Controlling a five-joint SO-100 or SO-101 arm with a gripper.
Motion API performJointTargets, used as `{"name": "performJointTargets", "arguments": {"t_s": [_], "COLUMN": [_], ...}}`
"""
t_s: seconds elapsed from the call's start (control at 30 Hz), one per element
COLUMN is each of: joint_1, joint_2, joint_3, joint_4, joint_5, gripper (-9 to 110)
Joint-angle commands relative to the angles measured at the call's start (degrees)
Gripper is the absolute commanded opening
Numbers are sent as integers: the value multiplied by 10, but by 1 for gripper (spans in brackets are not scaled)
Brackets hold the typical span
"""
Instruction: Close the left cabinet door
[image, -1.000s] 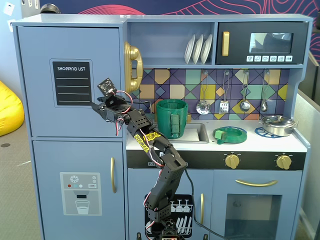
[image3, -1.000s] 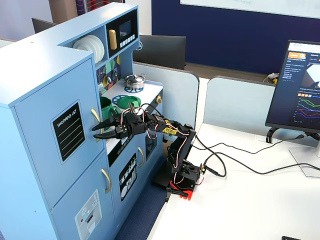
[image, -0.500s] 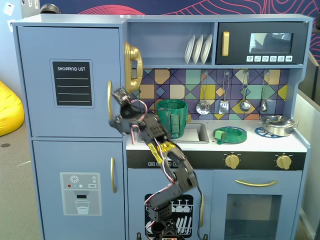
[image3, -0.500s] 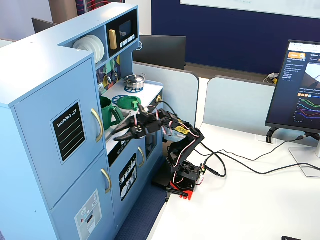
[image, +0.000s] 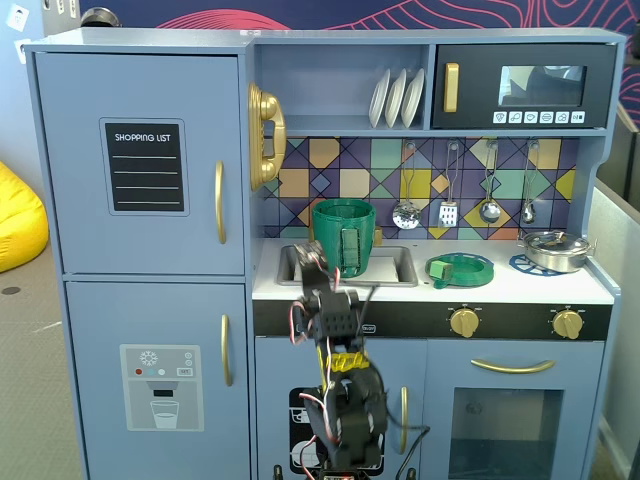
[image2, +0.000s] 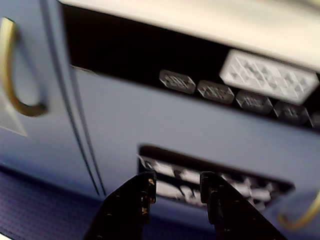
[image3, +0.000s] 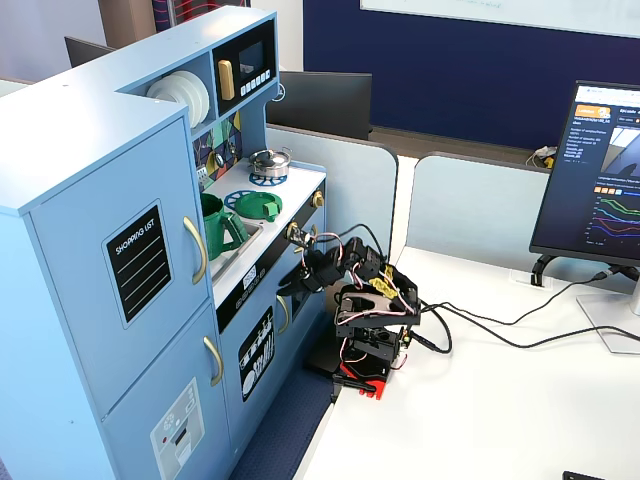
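While left cabinet door is sitting flush at upper left of fixed view, apparently closed, gripper is hanging low at centre, jaws slightly apart, holding nothing. Risk: folding arm snagging cables or bumping lower cabinet front.

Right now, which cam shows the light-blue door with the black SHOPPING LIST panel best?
The frontal fixed view: the light-blue shopping-list door faces it squarely, shut flush, gold handle visible. The angled fixed view shows the door foreshortened. The wrist view misses it.
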Motion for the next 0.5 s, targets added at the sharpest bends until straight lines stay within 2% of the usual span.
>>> {"name": "performJointTargets", "arguments": {"t_s": [0.0, 0.13, 0.47], "joint_1": [65, 98, 132], "joint_2": [56, 60, 93], "joint_3": [89, 156, 292], "joint_4": [23, 64, 82], "joint_5": [25, 41, 84], "gripper": [0, 0, 0]}}
